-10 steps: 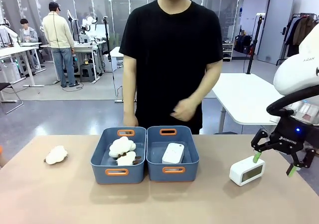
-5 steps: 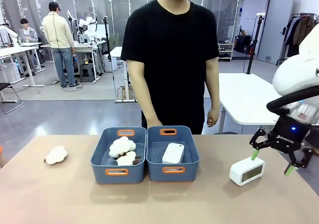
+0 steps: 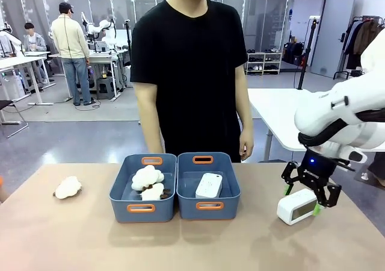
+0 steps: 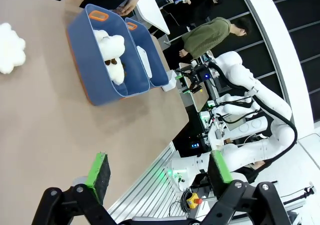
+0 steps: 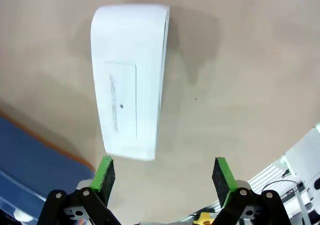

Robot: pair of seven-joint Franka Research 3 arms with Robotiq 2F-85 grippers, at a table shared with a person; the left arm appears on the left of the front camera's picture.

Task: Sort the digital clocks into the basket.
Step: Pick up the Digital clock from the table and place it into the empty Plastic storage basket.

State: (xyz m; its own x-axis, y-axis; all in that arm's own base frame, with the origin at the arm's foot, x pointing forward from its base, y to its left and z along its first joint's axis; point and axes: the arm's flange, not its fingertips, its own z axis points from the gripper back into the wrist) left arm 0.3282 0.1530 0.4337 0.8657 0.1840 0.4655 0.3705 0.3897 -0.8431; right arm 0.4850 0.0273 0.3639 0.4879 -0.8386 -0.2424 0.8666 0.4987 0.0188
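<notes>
Loose clock [image 3: 296,206]: on the table [image 3: 72,241] at 3 o'clock of the basket [image 3: 231,202], with a clear gap between them.
Its axis: in the front view the long side runs 8 to 2 o'clock. It stands on a long edge, display face turned to about 5 o'clock, the robot's side.
Right gripper [image 3: 302,199]: jaws wide, nothing held, hanging right over that clock. I cannot tell whether it touches.
Right wrist look: the clock [image 5: 130,80] runs 12 to 6, at 11 o'clock of the gripper [image 5: 164,174], its near end just beside one pad [image 5: 105,172].
Other clock [image 3: 209,185]: in the basket, long axis near 12 to 6.
Left gripper [image 4: 160,170]: jaws wide, empty, above the table's edge.
Room: bare tabletop all round the loose clock. The second bin [image 3: 120,202] touches the basket at 9 o'clock and holds plush toys [image 3: 148,182].
</notes>
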